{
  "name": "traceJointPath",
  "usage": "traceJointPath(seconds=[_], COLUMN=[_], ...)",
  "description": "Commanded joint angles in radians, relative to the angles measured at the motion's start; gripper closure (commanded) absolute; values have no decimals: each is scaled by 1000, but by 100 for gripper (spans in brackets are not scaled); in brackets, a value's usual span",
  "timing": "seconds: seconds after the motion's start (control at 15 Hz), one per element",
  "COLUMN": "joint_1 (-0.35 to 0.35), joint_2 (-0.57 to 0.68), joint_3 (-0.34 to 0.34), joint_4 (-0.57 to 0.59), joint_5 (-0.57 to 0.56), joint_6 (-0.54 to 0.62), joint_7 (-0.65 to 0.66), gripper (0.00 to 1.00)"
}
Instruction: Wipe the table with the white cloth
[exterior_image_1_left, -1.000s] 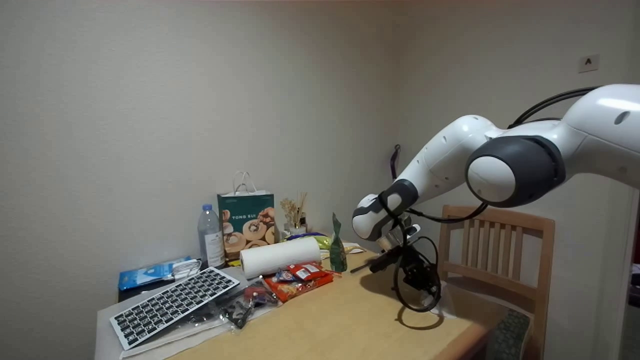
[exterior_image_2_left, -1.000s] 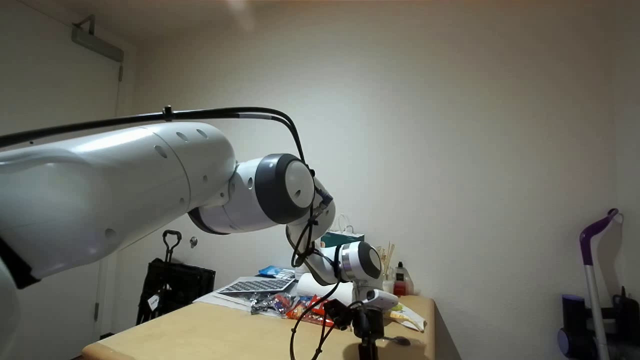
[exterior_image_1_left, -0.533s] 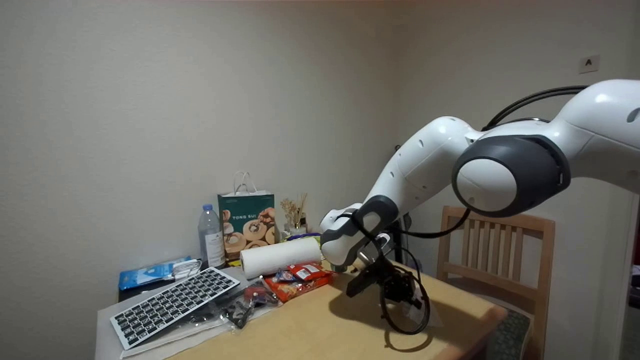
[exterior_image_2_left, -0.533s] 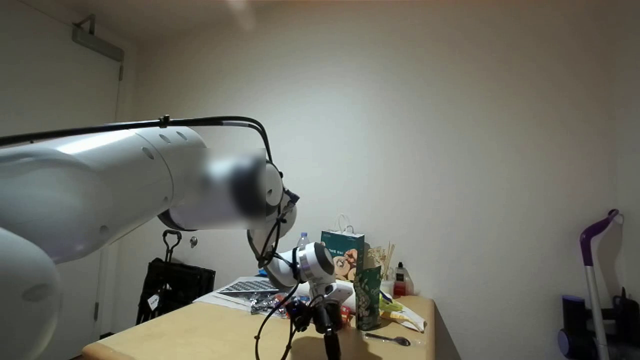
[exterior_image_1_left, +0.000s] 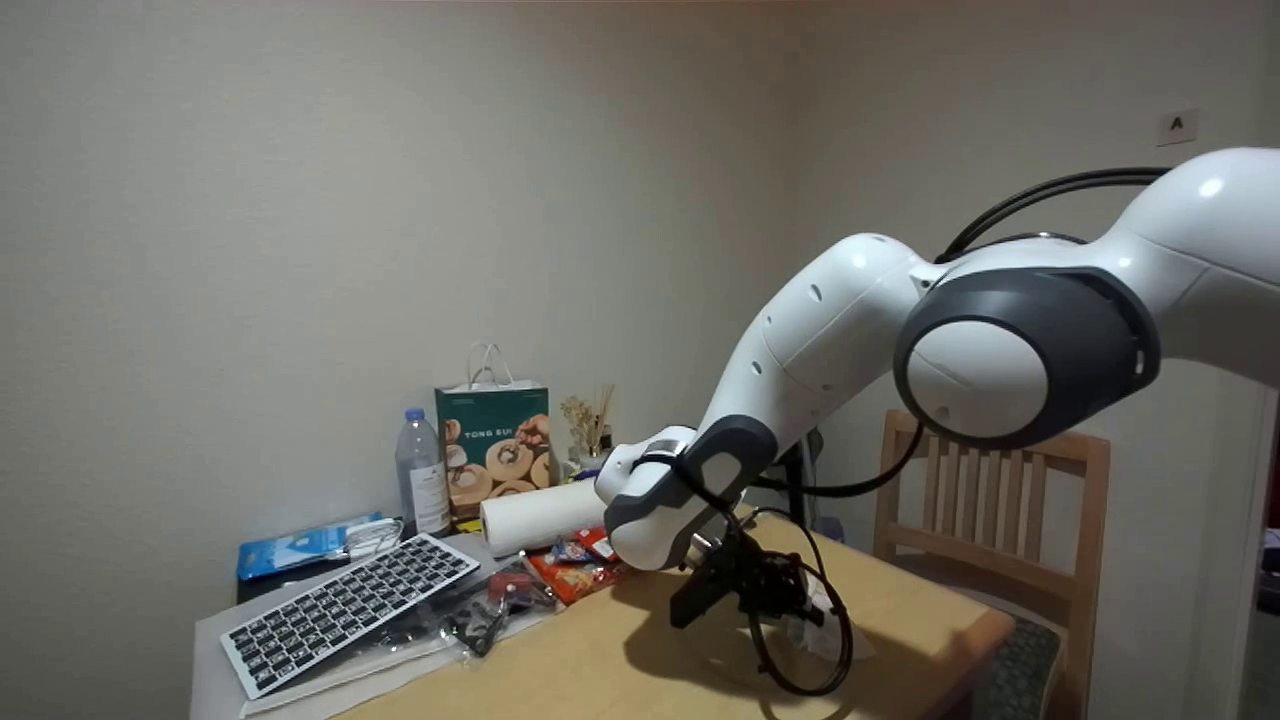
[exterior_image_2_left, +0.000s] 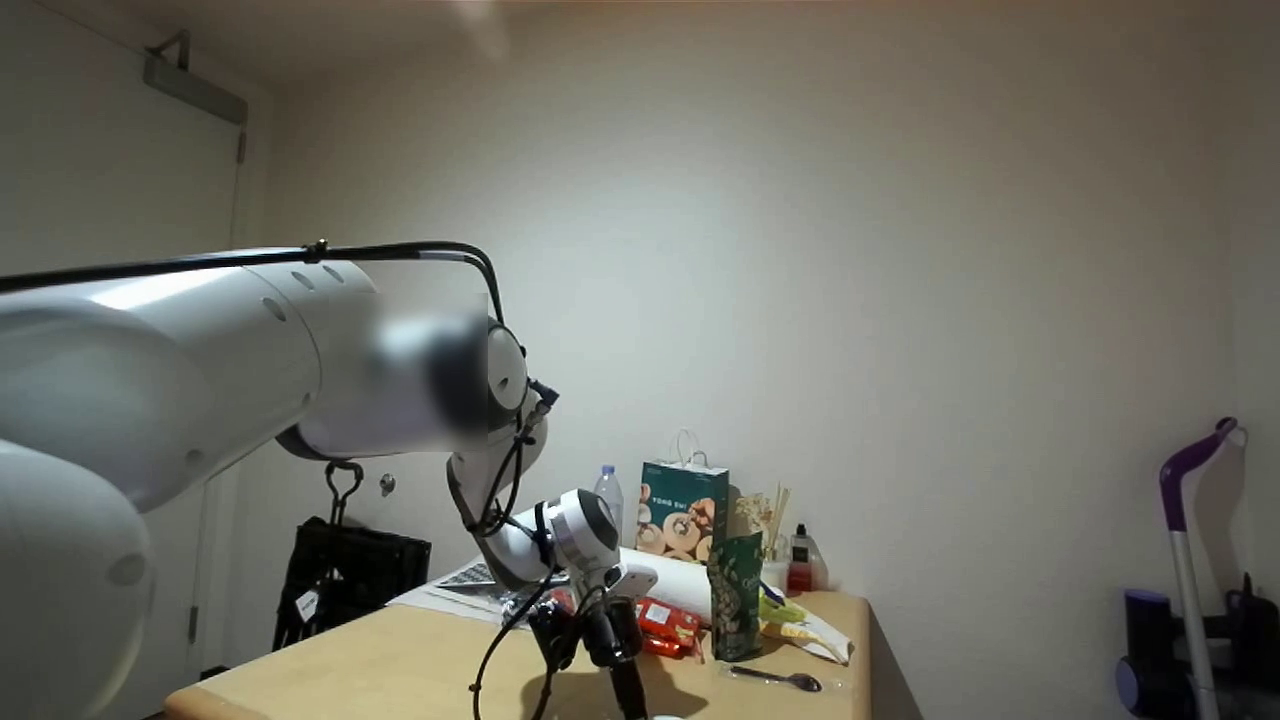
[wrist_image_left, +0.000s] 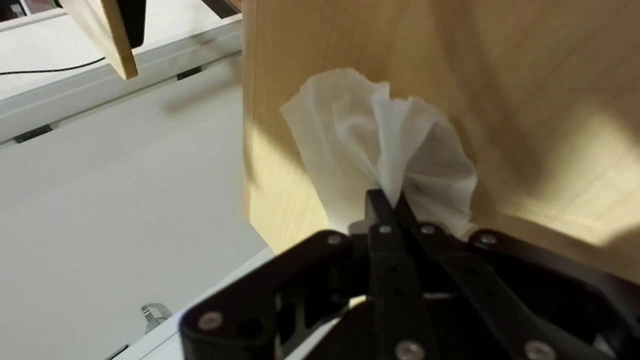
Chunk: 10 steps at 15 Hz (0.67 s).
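Note:
The white cloth (wrist_image_left: 340, 130) is thin and crumpled. In the wrist view it fans out from my fingertips over the wooden table (wrist_image_left: 540, 60), near a table edge. My gripper (wrist_image_left: 393, 202) is shut on a pinched fold of it. In an exterior view the cloth (exterior_image_1_left: 825, 635) shows partly behind the cables, low at the tabletop (exterior_image_1_left: 580, 665), under my tilted gripper (exterior_image_1_left: 812, 612). In an exterior view my gripper (exterior_image_2_left: 630, 695) reaches the bottom edge of the picture, and only a sliver of white shows beside it. I cannot tell how much of the cloth touches the table.
A keyboard (exterior_image_1_left: 350, 615), a paper roll (exterior_image_1_left: 540, 517), red packets (exterior_image_1_left: 572, 578), a bottle (exterior_image_1_left: 424, 480) and a paper bag (exterior_image_1_left: 495, 440) stand along the wall side. A green pouch (exterior_image_2_left: 736, 597) and a black spoon (exterior_image_2_left: 780, 679) lie beyond my gripper. A chair (exterior_image_1_left: 990, 500) stands beside the table.
My arm and gripper have moved left in both exterior views, carrying the cloth across the table. In an exterior view the green pouch and spoon have come out from behind the arm.

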Motion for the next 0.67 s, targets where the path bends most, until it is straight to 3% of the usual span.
traceJointPath(seconds=[0.0,0.33,0.6], joint_1=[24,96,81], joint_2=[-4,-41,-72], joint_3=[32,87,78], joint_4=[-12,-74,-126], joint_5=[-47,-135,-234], joint_6=[21,87,256], joint_7=[-43,-143,-262], gripper=[100,100,100])
